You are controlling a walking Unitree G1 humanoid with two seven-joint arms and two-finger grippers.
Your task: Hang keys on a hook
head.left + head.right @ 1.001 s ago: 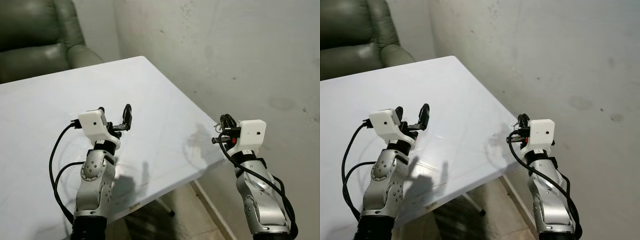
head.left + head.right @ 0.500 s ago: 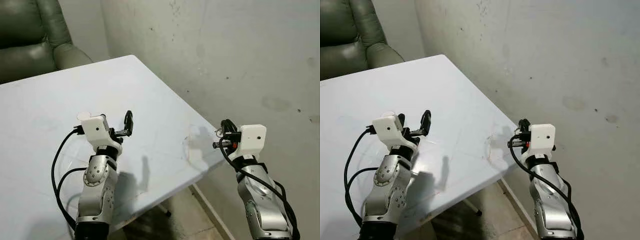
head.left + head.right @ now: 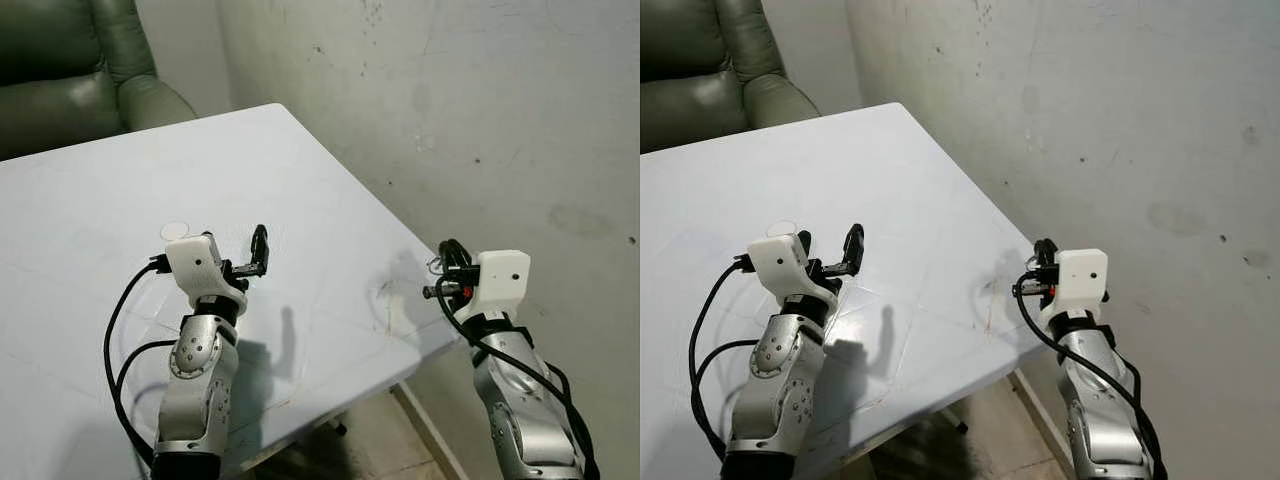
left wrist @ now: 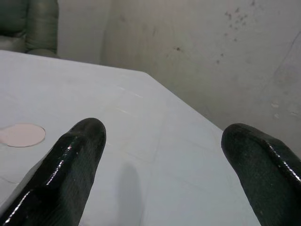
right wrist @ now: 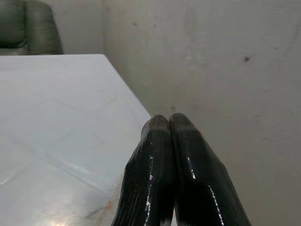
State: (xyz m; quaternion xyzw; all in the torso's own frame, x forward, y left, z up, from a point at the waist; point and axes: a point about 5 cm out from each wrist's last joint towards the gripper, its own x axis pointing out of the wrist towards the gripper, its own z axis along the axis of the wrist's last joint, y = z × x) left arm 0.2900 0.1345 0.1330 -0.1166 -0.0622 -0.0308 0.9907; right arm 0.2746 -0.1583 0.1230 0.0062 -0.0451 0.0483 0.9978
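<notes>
**A:** Where do you stand right now?

**B:** Your right gripper (image 5: pixel 169 123) is raised off the near right corner of the white table (image 3: pixel 90 220), beside the grey wall (image 3: pixel 480 100). Its fingers are pressed together. A thin wire loop (image 3: pixel 436 265) shows at the fingertips in the left eye view. I take that for the key ring, but it is too small to tell for sure. No keys lie on the table top.

**A:** And the left?

**B:** Your left gripper (image 4: pixel 164 155) hovers over the table with its fingers spread wide, holding nothing. A pale round disc (image 3: pixel 175 230) lies on the table at about 11 o'clock from it.

**A:** What could go wrong?

**B:** First, no hook can be made out on the stretch of wall ahead. Reach now and you would be reaching blind. You need to look higher or turn before you commit.

**A:** Anything else?

**B:** The hold looks slight, only a pinch on thin wire. A quick swing of the arm, or a brush against the wall or the table edge at 9 o'clock from the gripper, could shake it loose, and it would drop to the floor by the wall-side table leg out of easy reach.
</notes>
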